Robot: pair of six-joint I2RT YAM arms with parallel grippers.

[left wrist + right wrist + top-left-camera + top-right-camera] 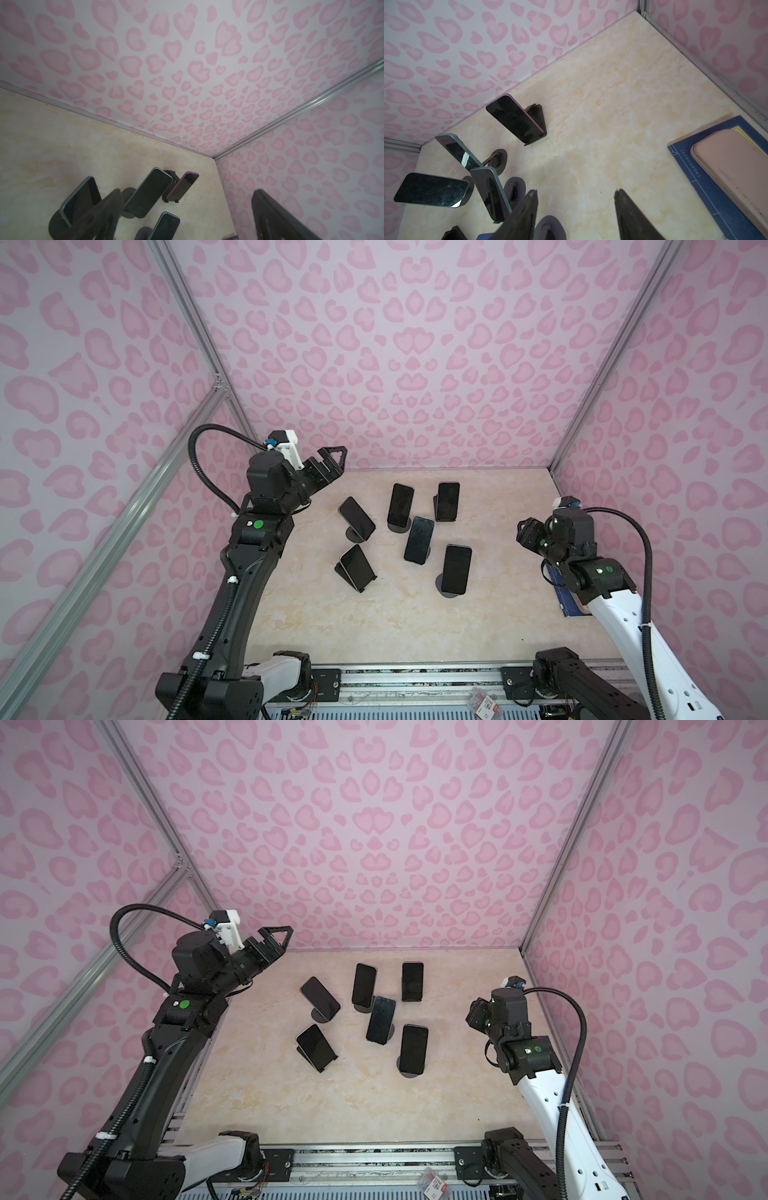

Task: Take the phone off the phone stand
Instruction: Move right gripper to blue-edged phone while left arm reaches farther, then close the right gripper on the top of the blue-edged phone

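Six phones [419, 540] are sitting on phone stands [441, 591], clustering mid-surface [374, 635]. Left hand [338, 462] is hovering wide open, rear-left of cluster. Right hand [523, 533] is hovering right of cluster, fingers apart, gripping nothing. Pink case [726, 176] is lying on blue book [683, 158], right of cluster.

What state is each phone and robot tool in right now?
Six black glass phones: propped on black stands, screens dark.
Pink case: lying on blue book, off any stand.
Left tool: open, empty, raised.
Right tool: jaws apart, empty.
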